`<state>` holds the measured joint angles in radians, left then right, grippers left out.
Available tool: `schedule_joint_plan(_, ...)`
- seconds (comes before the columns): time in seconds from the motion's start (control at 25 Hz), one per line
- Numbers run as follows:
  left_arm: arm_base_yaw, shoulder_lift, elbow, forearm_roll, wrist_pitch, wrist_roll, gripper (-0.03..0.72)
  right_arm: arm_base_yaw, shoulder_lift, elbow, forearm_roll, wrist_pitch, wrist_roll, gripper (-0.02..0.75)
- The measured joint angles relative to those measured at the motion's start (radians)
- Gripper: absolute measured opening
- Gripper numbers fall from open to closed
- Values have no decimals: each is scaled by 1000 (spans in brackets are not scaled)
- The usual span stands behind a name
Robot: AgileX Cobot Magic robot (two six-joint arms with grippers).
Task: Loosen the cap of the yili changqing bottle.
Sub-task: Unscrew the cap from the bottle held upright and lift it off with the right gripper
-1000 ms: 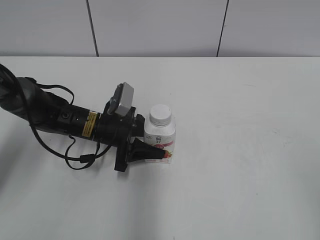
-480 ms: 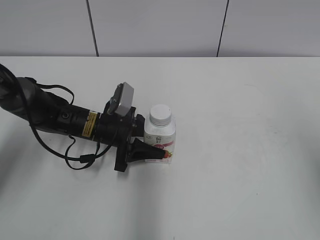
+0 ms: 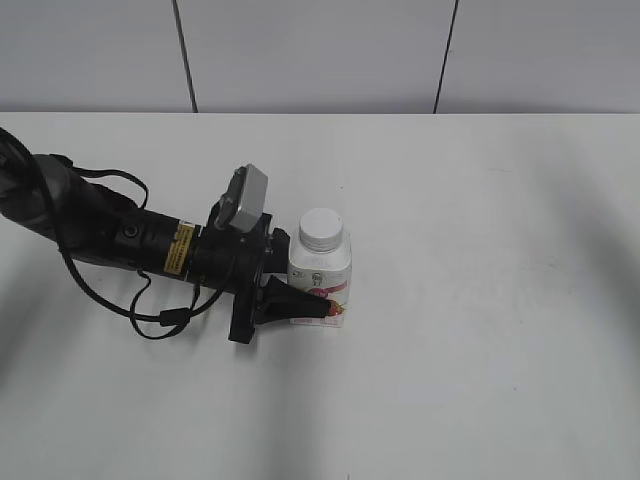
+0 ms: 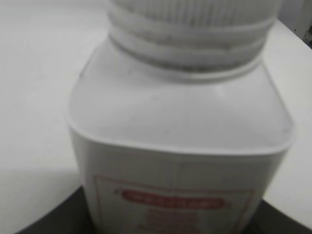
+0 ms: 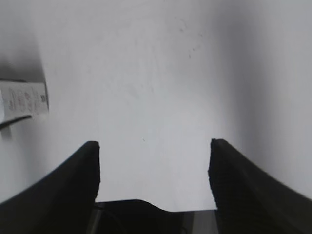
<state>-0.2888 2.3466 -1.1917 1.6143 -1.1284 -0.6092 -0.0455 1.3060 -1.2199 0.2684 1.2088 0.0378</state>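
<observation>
- The yili changqing bottle point(image 3: 320, 272) stands upright on the white table point(image 3: 480, 300), a little left of the middle, with its red-pink label toward the camera.
- The cap point(image 3: 321, 229) sits on the neck and nothing touches it; in the left wrist view its ribbed side point(image 4: 195, 12) fills the top edge, blurred because it is so close.
- The left gripper point(image 3: 305, 300) comes in from the left, low and almost level, and its black fingers point(image 3: 295, 303) are closed against the lower body of the bottle, so it is holding the bottle in place.
- The right gripper point(image 5: 153, 168) hangs above bare table with its fingers point(image 5: 78, 175) spread wide and nothing between them; only the edge of the bottle's label point(image 5: 24, 100) shows at the far left of its view. This arm is not seen in the exterior view.
- I judge that the step in hand is to bring the right gripper over the cap.
- To do it well, it should come straight down, centred on the cap, close on the ribbed side only, and then turn.
- The left grip must be firm, otherwise the light bottle may turn together with the cap or tip over.
</observation>
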Motion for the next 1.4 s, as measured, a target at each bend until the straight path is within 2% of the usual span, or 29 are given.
schedule_joint_plan(0.2,0,0,0,-1,0,0,368,53,192,-179,26,1,63,524)
schedule_joint_plan(0.48,0,0,0,-2,0,0,368,270,398,-341,33,1,213,523)
schedule_joint_plan(0.8,0,0,0,-2,0,0,368,473,564,-399,61,2,344,523)
schedule_joint_plan(1.08,0,0,0,-1,0,0,368,574,678,-527,100,5,361,522)
schedule_joint_plan(1.4,0,0,0,-1,0,0,368,624,757,-606,82,6,386,522)
